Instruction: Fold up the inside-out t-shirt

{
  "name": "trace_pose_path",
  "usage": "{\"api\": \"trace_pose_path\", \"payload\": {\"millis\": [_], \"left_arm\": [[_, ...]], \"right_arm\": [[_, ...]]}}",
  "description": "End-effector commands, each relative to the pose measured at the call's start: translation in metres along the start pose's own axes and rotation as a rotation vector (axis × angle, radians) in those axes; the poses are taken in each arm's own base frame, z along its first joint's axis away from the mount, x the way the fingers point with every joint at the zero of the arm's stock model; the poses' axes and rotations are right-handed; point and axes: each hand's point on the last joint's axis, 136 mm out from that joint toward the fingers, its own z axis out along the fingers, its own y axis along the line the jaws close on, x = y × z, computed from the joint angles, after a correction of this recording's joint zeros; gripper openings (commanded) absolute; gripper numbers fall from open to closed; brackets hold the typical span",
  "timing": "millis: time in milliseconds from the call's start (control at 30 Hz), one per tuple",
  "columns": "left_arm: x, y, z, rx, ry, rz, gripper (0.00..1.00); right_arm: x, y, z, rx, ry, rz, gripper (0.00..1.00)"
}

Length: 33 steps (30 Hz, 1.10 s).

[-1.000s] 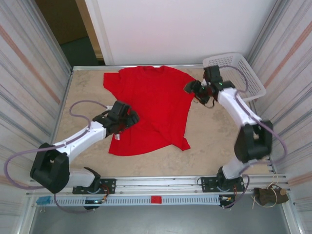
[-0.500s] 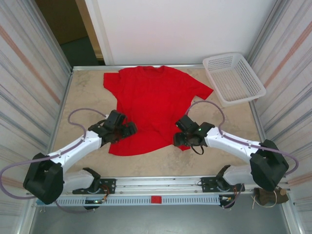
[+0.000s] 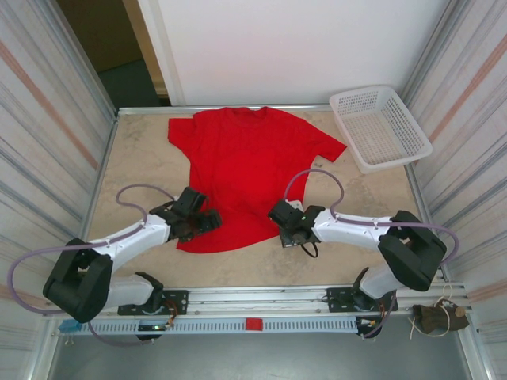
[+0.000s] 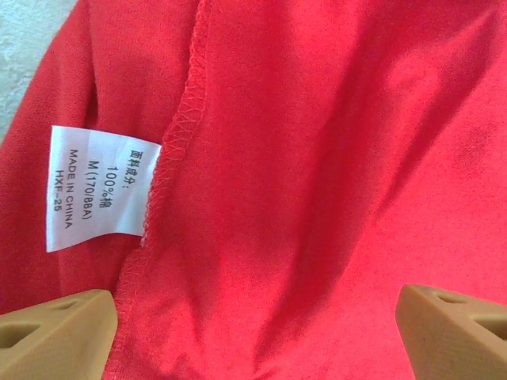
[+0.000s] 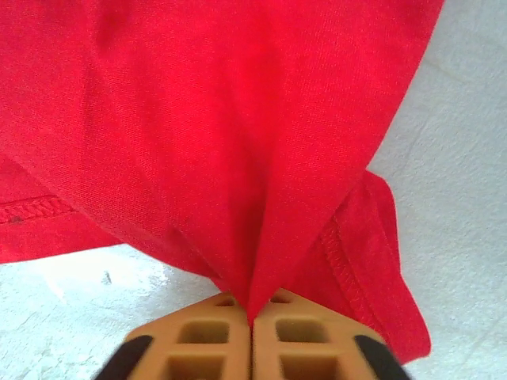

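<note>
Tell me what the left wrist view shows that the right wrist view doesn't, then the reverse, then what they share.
Left wrist, not right wrist: a white care label sewn beside a stitched seam, and the left gripper open above the t-shirt. Right wrist, not left wrist: the right gripper shut on a pinched fold of the cloth. Shared: the red t-shirt and a patch of pale table.

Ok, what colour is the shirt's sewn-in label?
White label with black print; clearest in the left wrist view.
</note>
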Motion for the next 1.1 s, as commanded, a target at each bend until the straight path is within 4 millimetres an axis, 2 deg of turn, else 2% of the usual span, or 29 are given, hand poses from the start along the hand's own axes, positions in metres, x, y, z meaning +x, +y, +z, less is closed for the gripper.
{"api": "trace_pose_path", "payload": {"millis": [0, 167, 267, 367, 500, 533, 567, 600, 633, 667, 767, 867, 1000, 1067], "left_arm": [[0.005, 0.016, 0.003, -0.046, -0.007, -0.026, 0.91], [0.012, 0.029, -0.003, -0.080, -0.010, -0.055, 0.91], [0.011, 0.035, -0.010, -0.097, -0.027, -0.060, 0.91], [0.008, 0.034, -0.017, -0.091, -0.043, -0.050, 0.91], [0.001, 0.026, -0.030, -0.074, -0.059, -0.006, 0.91], [0.000, 0.023, -0.033, -0.070, -0.063, 0.008, 0.91], [-0.002, 0.021, -0.037, -0.067, -0.067, 0.021, 0.91], [-0.003, 0.017, -0.041, -0.063, -0.072, 0.040, 0.91], [-0.004, 0.014, -0.045, -0.059, -0.076, 0.063, 0.90], [-0.004, 0.011, -0.048, -0.061, -0.082, 0.087, 0.90], [-0.005, -0.008, -0.057, -0.044, -0.109, 0.209, 0.90], [0.001, -0.037, -0.058, 0.011, -0.120, 0.367, 0.89], [0.027, -0.085, -0.056, 0.103, -0.129, 0.655, 0.83], [0.043, -0.102, -0.051, 0.118, -0.106, 0.775, 0.79]], "right_arm": [[-0.017, -0.001, -0.025, -0.039, -0.044, 0.025, 0.00], [-0.036, 0.003, -0.075, -0.341, -0.062, 0.177, 0.00], [-0.044, -0.015, -0.096, -0.460, -0.078, 0.310, 0.00], [-0.046, -0.038, -0.100, -0.545, -0.067, 0.450, 0.00], [-0.032, -0.074, -0.077, -0.459, -0.007, 0.596, 0.00], [-0.025, -0.087, -0.069, -0.397, 0.009, 0.632, 0.19], [-0.019, -0.098, -0.063, -0.335, 0.018, 0.660, 0.43], [-0.015, -0.109, -0.061, -0.274, 0.019, 0.681, 0.57], [-0.014, -0.114, -0.062, -0.239, 0.006, 0.682, 0.62], [-0.016, -0.115, -0.066, -0.236, -0.017, 0.677, 0.63], [-0.023, -0.110, -0.079, -0.271, -0.078, 0.644, 0.64], [-0.018, -0.105, -0.080, -0.271, -0.073, 0.621, 0.64], [-0.014, -0.097, -0.074, -0.280, -0.079, 0.601, 0.64], [-0.014, -0.094, -0.070, -0.300, -0.078, 0.610, 0.66]]}}
